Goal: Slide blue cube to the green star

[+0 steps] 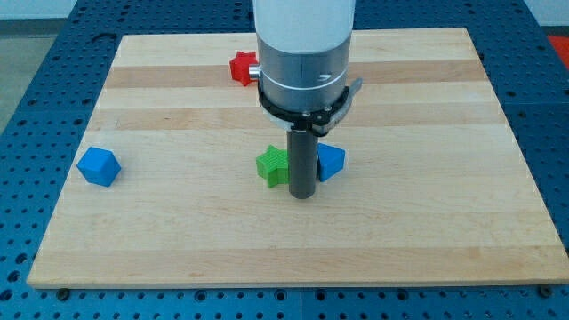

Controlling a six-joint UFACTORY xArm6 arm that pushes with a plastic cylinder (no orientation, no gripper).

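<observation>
Just left of my tip [304, 195] the green star [273, 165] is sitting; right, a blue block [331, 162] is seemingly touching the rod, which is holding nothing.

A red block [241, 68] lay near the top centre of the pale wooden desk [427, 231]. A second blue block [332, 162], partly hidden and of unclear shape, sat just right of centre. Blue perforated surface [27, 53] framed the desk.
</observation>
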